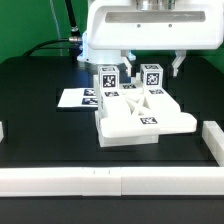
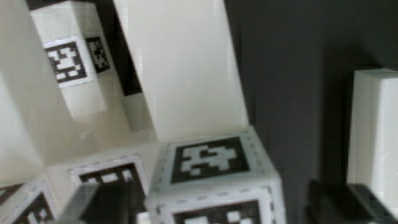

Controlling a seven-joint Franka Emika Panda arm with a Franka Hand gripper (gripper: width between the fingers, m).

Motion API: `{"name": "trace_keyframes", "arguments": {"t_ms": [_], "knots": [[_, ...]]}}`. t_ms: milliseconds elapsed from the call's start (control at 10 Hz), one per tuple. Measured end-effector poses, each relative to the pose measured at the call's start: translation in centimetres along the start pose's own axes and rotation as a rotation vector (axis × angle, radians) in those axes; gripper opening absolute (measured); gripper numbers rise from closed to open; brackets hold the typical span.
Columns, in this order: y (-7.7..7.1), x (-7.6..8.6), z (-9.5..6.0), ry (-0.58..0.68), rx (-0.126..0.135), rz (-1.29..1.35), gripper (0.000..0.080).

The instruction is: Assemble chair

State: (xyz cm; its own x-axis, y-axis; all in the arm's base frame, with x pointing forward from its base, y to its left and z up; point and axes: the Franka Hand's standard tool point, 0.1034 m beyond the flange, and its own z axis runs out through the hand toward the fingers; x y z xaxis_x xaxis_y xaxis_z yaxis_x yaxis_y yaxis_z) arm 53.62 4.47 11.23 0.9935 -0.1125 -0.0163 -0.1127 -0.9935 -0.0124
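Observation:
The chair parts form one white cluster mid-table in the exterior view. It has a flat seat piece (image 1: 140, 126) in front and an X-braced frame (image 1: 135, 98) behind. Two tagged posts, left (image 1: 108, 78) and right (image 1: 152, 76), stand up at the back. My gripper (image 1: 153, 66) hangs over the right post, one finger on each side of it. In the wrist view the post's tagged top (image 2: 214, 165) sits between my dark fingertips (image 2: 107, 203). A gap shows on the other finger's side, so my gripper (image 2: 222, 205) is open. Long white parts (image 2: 178, 70) run beyond the post.
The marker board (image 1: 78, 98) lies flat on the exterior view's left of the chair parts. A long white border rail (image 1: 100, 181) runs along the front edge and another (image 1: 212, 142) stands on the exterior view's right. The tabletop is black.

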Motion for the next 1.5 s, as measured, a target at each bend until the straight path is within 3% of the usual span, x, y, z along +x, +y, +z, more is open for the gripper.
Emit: {"name": "trace_keyframes", "arguments": {"t_ms": [100, 400, 900, 1000, 1300, 1500], "knots": [[0.00, 0.01, 0.00, 0.000, 0.000, 0.000, 0.0284], [0.00, 0.01, 0.00, 0.000, 0.000, 0.022, 0.0285], [-0.10, 0.02, -0.01, 0.000, 0.004, 0.397, 0.0285], [-0.13, 0.07, -0.02, 0.003, 0.009, 0.461, 0.0285], [-0.42, 0.55, -0.01, 0.038, 0.061, 0.713, 0.0285], [-0.63, 0.58, 0.03, 0.034, 0.073, 0.862, 0.0285]]}}
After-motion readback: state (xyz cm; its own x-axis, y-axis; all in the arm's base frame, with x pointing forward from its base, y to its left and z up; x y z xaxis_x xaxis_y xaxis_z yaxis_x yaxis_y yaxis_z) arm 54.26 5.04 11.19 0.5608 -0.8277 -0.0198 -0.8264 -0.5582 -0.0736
